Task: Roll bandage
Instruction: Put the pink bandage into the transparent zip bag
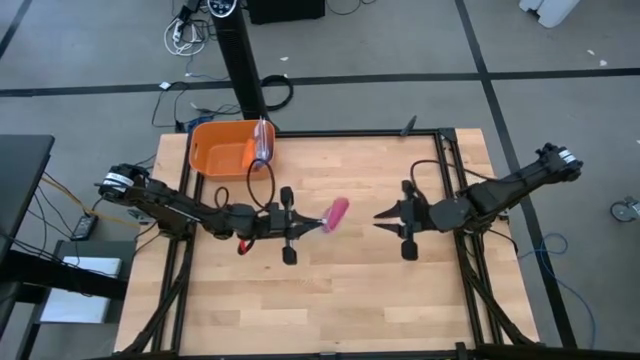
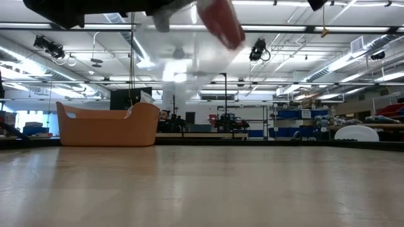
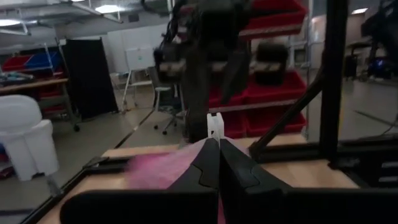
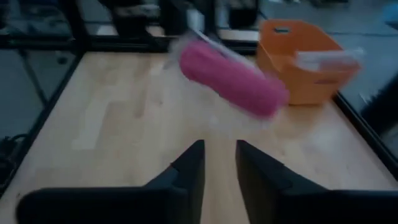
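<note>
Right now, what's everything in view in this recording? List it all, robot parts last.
bandage: one, magenta-pink compact roll, held up off the table near its middle, between the two grippers
bag: one, clear plastic, blurred, around the bandage in the low view
tub: one, orange, far left part of the table, a clear item at its right edge
table: one, light wood, black frame
left gripper: one, dark, shut, at the bandage's left end; the pink shows just past its fingers in the left wrist view
right gripper: one, dark, fingers slightly apart, right of the bandage and clear of it
</note>
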{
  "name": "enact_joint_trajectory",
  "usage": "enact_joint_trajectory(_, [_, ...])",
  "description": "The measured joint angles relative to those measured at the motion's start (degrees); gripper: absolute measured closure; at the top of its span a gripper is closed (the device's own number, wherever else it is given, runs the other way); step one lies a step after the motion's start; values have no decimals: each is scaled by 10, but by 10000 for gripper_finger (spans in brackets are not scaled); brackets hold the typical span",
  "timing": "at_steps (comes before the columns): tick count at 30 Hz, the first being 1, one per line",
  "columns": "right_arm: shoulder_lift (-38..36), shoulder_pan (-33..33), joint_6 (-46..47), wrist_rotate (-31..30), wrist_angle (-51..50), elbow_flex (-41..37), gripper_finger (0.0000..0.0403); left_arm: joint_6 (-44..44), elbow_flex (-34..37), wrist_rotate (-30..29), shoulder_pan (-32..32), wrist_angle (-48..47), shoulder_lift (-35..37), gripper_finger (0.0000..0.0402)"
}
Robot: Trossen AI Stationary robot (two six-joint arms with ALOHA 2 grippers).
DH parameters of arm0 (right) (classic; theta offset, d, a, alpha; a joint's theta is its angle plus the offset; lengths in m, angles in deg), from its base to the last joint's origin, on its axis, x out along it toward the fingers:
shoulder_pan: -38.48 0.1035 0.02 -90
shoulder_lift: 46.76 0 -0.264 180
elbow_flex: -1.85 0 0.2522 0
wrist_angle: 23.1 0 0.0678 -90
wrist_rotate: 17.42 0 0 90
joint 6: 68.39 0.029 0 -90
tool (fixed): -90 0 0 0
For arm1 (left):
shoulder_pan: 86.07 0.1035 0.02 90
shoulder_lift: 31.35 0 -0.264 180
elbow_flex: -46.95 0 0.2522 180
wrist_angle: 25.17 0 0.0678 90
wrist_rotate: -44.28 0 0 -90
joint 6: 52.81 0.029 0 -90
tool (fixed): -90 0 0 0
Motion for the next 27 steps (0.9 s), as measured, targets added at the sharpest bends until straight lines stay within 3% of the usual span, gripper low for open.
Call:
enact_joint_trajectory(3, [-21,8,34,-23,-2,-30,289,0,0,12,-2,20,0,400])
enact_joint_trajectory(5, [-28,10,35,-20,60,-75,279,8,0,15,-2,33,0,400])
enact_joint_trajectory(11, [-28,-2,-11,1,388,-241,278,29,0,21,-3,69,1,400])
enact_joint_trajectory(15, [0,-18,-33,48,603,-298,279,30,0,21,-3,85,0,400])
enact_joint_trajectory(22, [59,-62,-40,53,651,-292,276,42,0,35,-3,124,-1,401])
enact_joint_trajectory(27, [94,-81,-42,119,679,-266,274,46,0,40,-3,135,-1,400])
